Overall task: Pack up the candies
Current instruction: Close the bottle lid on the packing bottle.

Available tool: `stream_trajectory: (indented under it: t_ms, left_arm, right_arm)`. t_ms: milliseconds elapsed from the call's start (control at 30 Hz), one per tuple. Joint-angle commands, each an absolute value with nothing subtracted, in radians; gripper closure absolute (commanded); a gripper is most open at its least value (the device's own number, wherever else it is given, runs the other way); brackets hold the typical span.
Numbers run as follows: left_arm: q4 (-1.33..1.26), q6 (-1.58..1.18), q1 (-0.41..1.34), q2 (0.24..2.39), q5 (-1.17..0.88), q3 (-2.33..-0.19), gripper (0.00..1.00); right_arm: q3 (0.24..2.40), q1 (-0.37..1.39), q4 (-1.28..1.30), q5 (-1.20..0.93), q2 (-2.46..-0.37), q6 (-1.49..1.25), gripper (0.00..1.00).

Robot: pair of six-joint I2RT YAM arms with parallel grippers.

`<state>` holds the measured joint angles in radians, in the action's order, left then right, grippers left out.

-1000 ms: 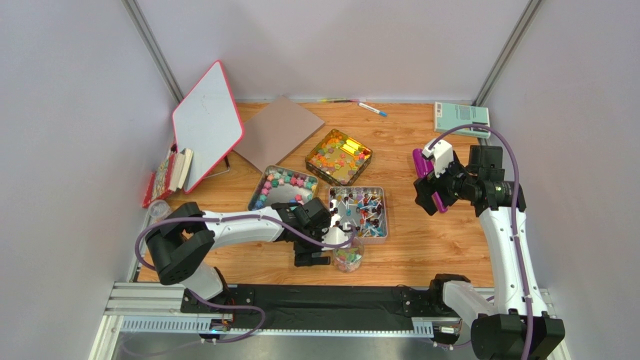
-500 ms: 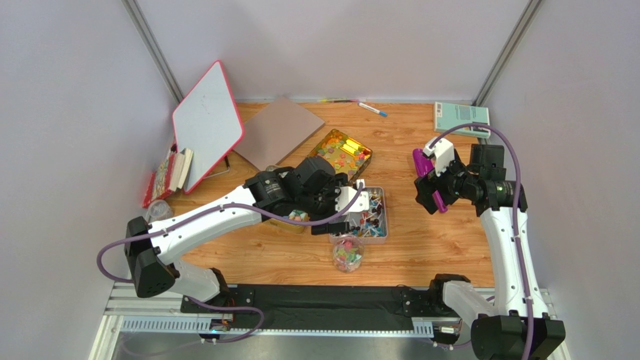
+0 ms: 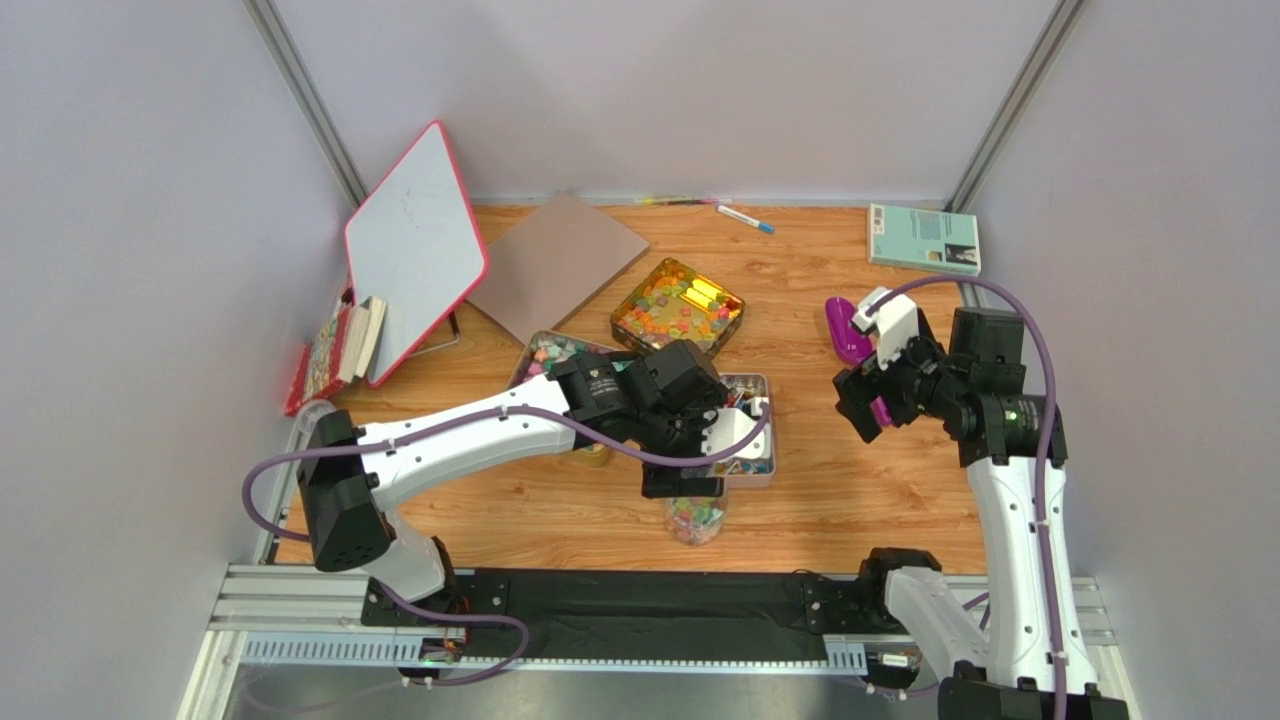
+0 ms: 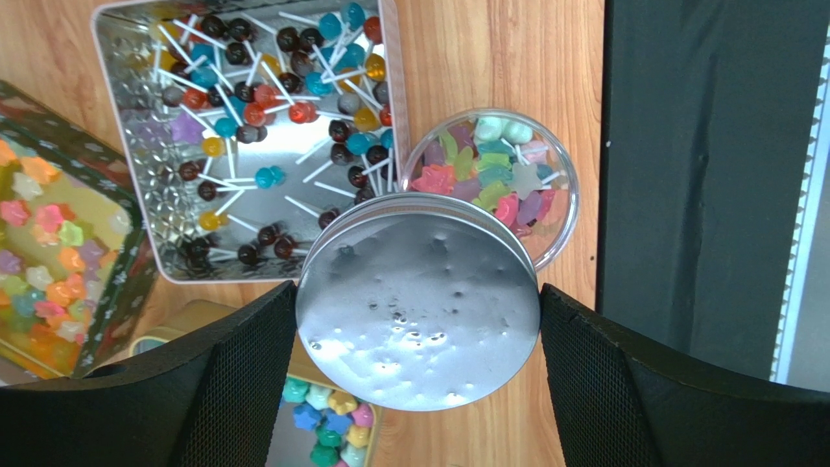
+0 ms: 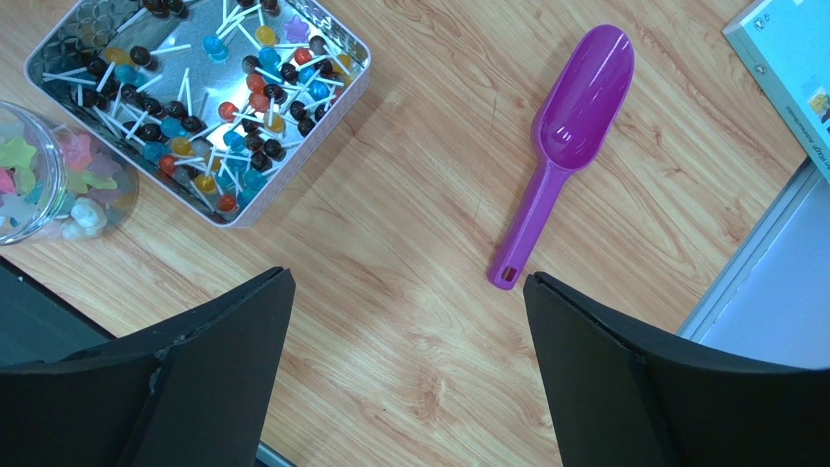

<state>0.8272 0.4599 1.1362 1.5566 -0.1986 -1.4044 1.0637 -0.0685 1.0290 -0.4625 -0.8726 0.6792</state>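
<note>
Above the wooden surface (image 3: 842,495), the left arm (image 3: 451,435) reaches forward and bends right. Its downward-pointing end effector (image 4: 417,297) clamps a round silver metal lid (image 4: 419,341) held flat, half covering a clear round jar (image 4: 568,209) of heaped pastel star candies (image 4: 482,175). Beside the jar, lollipops (image 4: 263,175) lie in a square silver tin (image 4: 132,185), their sticks pointing every way. The right end effector (image 5: 404,282) hangs open and empty near a purple plastic scoop (image 5: 575,117).
</note>
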Motion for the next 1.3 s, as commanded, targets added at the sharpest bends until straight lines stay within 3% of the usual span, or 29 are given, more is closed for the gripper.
stream_trajectory:
  t_ms: [0,1267]
  left_arm:
    - [0.830,0.416,1.149,1.577,-0.216,-1.402,0.09]
    - [0.804,0.322,1.226,1.773,-0.267,-1.508,0.05]
  right_arm:
    - [1.042,-0.064,1.032,-0.463,-0.841,0.678,0.07]
    - [1.012,-0.064,1.043,-0.431,-0.765,0.629,0.07]
